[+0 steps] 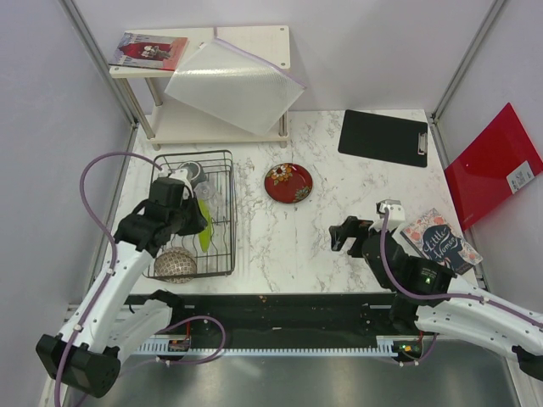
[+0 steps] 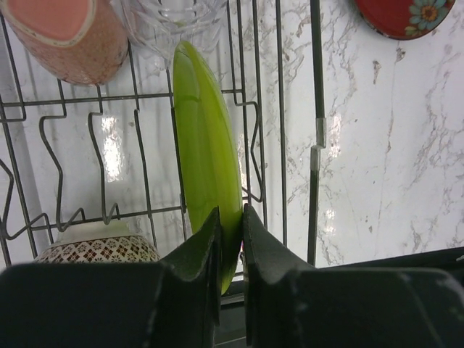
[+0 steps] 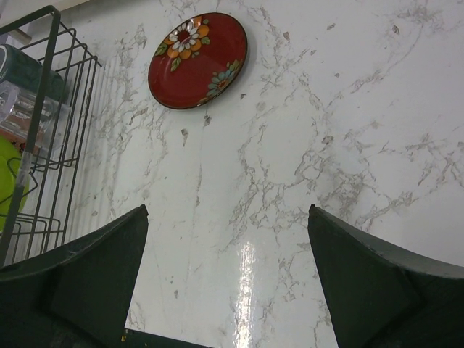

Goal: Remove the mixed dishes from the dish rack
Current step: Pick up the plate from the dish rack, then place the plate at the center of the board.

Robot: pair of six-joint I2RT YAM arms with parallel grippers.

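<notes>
One camera hangs high over the near edge, looking down on the whole table (image 1: 288, 246). The left wrist camera sits tight against the lime-green plate (image 2: 206, 167) in the dish rack (image 2: 315, 145); the right wrist one looks low across the marble, and both catch the red patterned plate (image 3: 197, 61).

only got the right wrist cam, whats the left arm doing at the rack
observer: The left gripper is shut on the rim of the lime-green plate, which stands on edge in the dish rack.
operator: what else is in there
observer: A brown speckled bowl at the near end, plus a small pink cup and a clear glass farther back.
operator: anything beside my right gripper
observer: A book lies on the table to its right.
</notes>
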